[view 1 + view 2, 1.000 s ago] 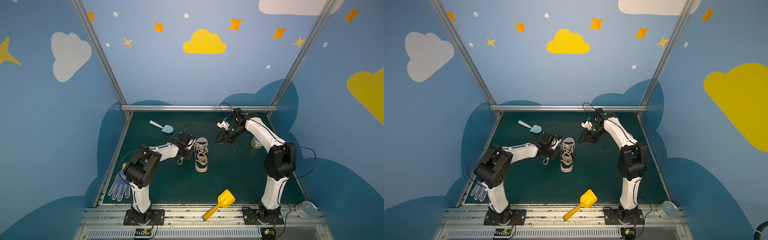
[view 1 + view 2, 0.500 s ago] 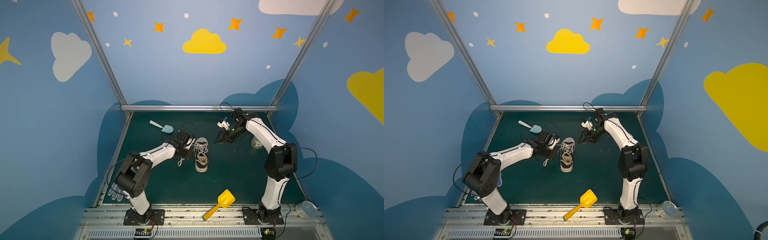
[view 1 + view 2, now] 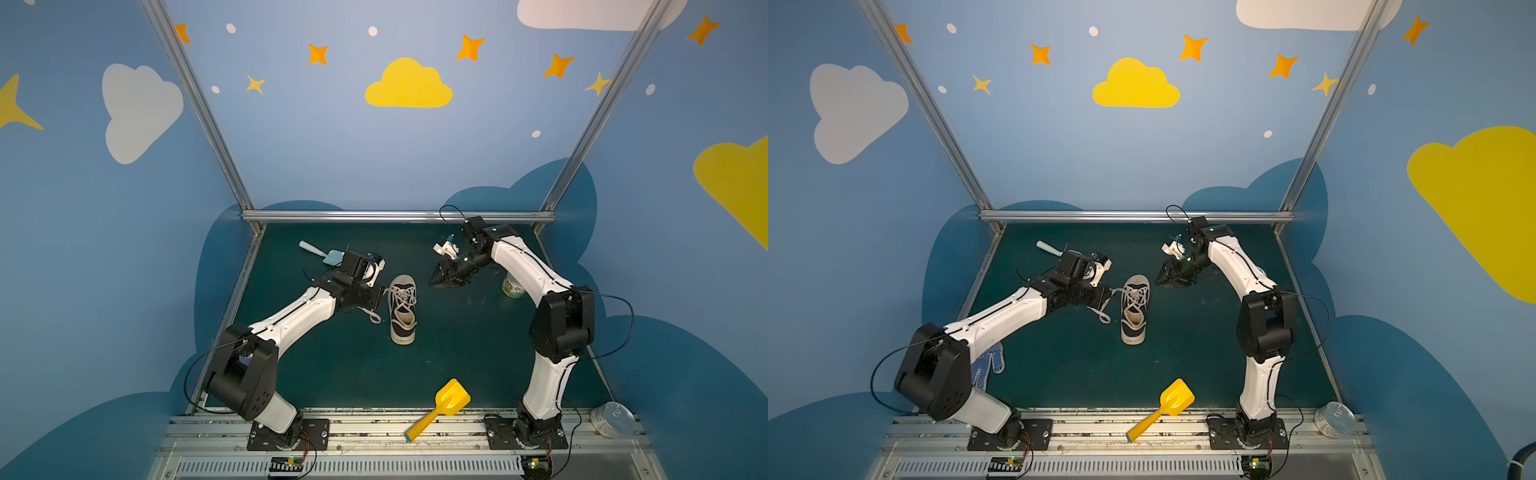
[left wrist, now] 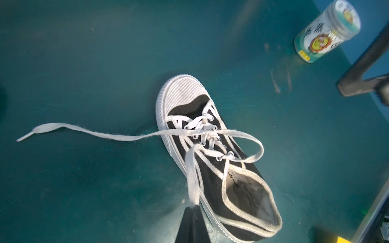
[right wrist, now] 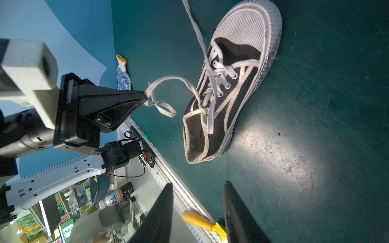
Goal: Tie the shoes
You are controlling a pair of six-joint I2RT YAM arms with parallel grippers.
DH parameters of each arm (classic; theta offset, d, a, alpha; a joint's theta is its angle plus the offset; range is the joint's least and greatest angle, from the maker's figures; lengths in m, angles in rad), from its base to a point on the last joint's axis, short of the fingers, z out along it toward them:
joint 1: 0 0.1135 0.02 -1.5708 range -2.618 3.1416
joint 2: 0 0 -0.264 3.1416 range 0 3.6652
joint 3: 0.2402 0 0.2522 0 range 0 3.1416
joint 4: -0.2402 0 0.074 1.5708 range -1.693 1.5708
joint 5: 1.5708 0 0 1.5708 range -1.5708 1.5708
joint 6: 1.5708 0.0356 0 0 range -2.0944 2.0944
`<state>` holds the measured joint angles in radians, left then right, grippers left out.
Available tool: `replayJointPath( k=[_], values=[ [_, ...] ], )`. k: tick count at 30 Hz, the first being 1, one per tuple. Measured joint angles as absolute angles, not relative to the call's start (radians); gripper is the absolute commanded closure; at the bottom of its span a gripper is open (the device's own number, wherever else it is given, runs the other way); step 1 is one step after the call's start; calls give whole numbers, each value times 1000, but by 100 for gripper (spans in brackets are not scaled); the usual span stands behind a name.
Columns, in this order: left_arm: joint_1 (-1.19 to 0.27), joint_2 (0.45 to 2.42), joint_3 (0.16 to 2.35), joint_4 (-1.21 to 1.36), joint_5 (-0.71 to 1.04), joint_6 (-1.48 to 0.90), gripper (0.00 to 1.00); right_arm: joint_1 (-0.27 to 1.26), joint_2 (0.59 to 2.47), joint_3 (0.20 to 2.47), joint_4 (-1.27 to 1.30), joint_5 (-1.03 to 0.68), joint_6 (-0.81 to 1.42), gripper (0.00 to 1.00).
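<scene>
With the left arm [image 3: 299,316] lowered at the elbow over the last second, the left jaws stay shut on one lace [image 4: 192,178] beside the shoe [image 3: 402,309] mid-counter [image 3: 457,353], while the right jaws hang part-open and empty nearby, so the knot appears not yet begun.

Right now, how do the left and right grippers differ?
The left gripper has its fingers shut on a lace of the sneaker; the right gripper has them parted, empty. The left gripper sits beside the sneaker; the right gripper stands farther off. Both have black fingers.
</scene>
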<state>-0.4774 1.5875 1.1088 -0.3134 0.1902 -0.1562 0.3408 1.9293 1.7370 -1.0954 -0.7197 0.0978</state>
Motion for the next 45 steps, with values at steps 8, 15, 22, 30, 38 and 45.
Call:
replayJointPath(
  k=[8, 15, 22, 30, 38, 45],
  values=[
    [-490, 1609, 1116, -281, 203, -171, 97, 341, 1929, 1737, -1095, -714, 98, 60],
    [-530, 1626, 1190, -387, -27, -118, 97, 341, 1931, 1737, -1092, -706, 102, 60],
    [-548, 1606, 1146, -306, 32, -106, 97, 340, 1931, 1735, -1079, -699, 109, 60],
    [-556, 1561, 1070, -239, 6, -153, 97, 337, 1931, 1724, -1074, -695, 112, 60],
    [-555, 1627, 1145, -298, 65, -134, 97, 336, 1931, 1724, -1073, -691, 112, 60],
    [-565, 1640, 1176, -369, -45, -161, 97, 334, 1931, 1713, -1071, -688, 113, 60]
  ],
)
